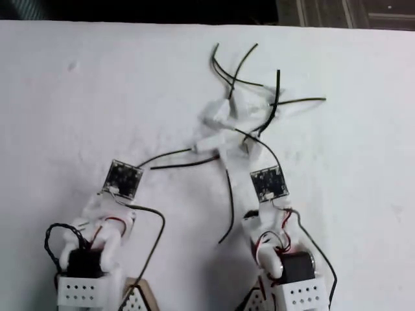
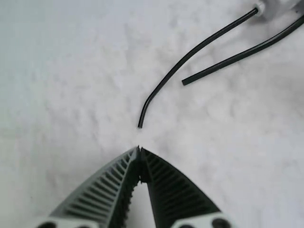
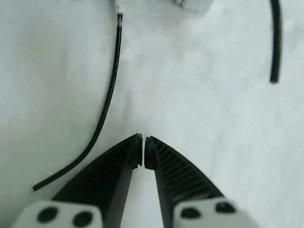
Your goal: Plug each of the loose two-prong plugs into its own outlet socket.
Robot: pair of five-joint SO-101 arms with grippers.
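A pile of white plugs and sockets (image 1: 227, 120) with black wires lies in the middle of the white table (image 1: 78, 97). The left arm (image 1: 123, 180) sits near the front left, pointing toward a wire end. In the left wrist view my left gripper (image 2: 139, 151) is shut and empty, just short of a black wire tip (image 2: 140, 124); that wire leads to a white plug (image 2: 263, 8). The right arm (image 1: 269, 183) stands close to the pile. My right gripper (image 3: 143, 140) is shut and empty beside a curved black wire (image 3: 113, 80) running from a white plug (image 3: 194, 4).
A second loose wire (image 2: 237, 56) lies beside the first. Another wire end (image 3: 275, 42) hangs to one side of the right gripper. A long wire (image 1: 230, 201) trails between the two arms. Open table spreads to the far left and far right.
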